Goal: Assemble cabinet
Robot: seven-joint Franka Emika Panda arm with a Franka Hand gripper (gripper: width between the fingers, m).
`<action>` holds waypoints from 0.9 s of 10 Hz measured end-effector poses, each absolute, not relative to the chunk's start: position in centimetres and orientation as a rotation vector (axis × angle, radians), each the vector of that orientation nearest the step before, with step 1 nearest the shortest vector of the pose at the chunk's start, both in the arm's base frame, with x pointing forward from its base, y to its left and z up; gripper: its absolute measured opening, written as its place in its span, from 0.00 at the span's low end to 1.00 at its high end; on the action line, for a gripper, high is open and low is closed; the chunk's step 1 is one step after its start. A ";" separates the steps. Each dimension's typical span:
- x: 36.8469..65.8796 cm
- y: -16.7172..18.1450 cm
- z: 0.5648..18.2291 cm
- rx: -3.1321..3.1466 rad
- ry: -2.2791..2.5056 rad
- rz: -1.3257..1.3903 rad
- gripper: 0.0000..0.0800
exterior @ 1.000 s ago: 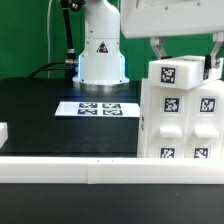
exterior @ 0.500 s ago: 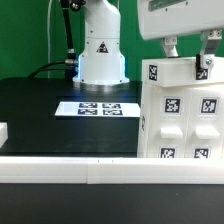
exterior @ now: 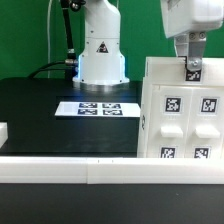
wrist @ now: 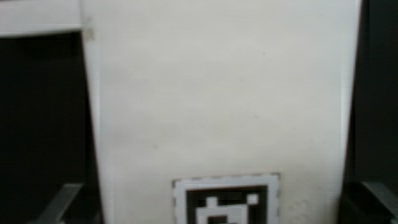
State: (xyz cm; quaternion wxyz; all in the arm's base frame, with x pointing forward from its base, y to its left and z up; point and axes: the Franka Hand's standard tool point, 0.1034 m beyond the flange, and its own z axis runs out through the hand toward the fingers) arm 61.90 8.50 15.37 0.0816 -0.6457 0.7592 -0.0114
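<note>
The cabinet, a large white box with black-and-white tags on its small panels, stands upright on the black table at the exterior view's right. My gripper comes down from above onto its top edge, fingers on either side of a tagged white part. In the wrist view that separate white part on top of the cabinet fills the space between my two dark fingers, its tag midway between them. The gripper is shut on that white part.
The marker board lies flat on the black table in front of the white robot base. A small white block sits at the exterior view's left edge. A white rail runs along the front.
My gripper has turned about its vertical axis and now shows narrow in the exterior view. The cabinet has not turned with it.
</note>
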 end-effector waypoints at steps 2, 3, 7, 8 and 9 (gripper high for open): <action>62.0 8.3 15.3 -1.791 2.369 -0.010 0.70; 62.1 8.3 15.4 -1.749 2.394 -0.001 0.70; 62.1 8.5 15.4 -1.758 2.386 0.000 0.98; 62.1 8.7 15.7 -1.759 2.371 0.007 0.99; 62.3 8.9 16.4 -1.766 2.342 0.013 0.99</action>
